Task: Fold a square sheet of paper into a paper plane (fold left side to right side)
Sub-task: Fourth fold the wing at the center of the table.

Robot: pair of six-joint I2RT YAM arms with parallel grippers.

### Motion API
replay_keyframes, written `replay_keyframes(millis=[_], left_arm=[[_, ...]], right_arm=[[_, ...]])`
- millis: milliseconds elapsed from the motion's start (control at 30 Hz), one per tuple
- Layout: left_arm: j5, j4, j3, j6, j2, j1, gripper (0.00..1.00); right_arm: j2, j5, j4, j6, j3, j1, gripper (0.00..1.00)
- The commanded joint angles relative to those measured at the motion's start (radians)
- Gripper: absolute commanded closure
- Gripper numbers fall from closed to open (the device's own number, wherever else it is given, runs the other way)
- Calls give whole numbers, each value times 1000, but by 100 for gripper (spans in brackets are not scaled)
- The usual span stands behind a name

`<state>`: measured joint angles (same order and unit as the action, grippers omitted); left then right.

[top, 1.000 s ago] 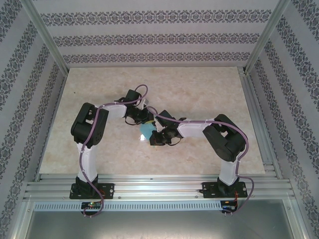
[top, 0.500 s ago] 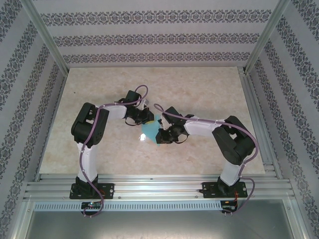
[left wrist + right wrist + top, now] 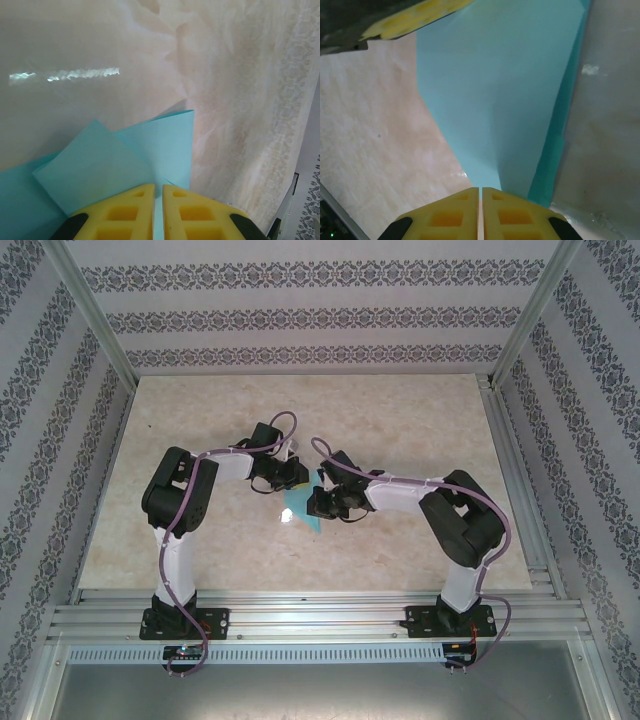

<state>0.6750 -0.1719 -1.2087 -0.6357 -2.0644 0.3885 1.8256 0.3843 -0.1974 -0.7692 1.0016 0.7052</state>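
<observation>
Left wrist view: left end effector point(image 3: 158, 192) clenched on the paper point(image 3: 100, 160) before it, probably to steady the fold.

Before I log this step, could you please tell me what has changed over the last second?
The right claw moved a little away from the bases, and its wrist turned. More of the blue paper now shows from above, with one edge raised. Both claws are shut, but only the left one holds the paper. The left claw and its arm stayed where they were, and the paper is still between the two claws.
</observation>
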Motion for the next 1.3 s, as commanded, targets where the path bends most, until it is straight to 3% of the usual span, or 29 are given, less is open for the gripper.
replay_keyframes(millis=[0, 167, 367, 767, 1267], left_arm=[[-101, -28, 25, 28, -30, -3, 88], [-110, -33, 26, 20, -31, -3, 88], [-121, -40, 24, -11, -38, -2, 88], [-119, -53, 5, -5, -69, -2, 88], [-161, -97, -17, 11, -83, -4, 88]], right_arm=[[11, -55, 80, -123, 8, 7, 89], [25, -85, 67, -235, 20, 22, 88], [16, -186, 172, -446, -32, 56, 88], [81, -279, 66, -473, 42, 79, 89], [-24, -219, 180, -521, -198, 83, 88]])
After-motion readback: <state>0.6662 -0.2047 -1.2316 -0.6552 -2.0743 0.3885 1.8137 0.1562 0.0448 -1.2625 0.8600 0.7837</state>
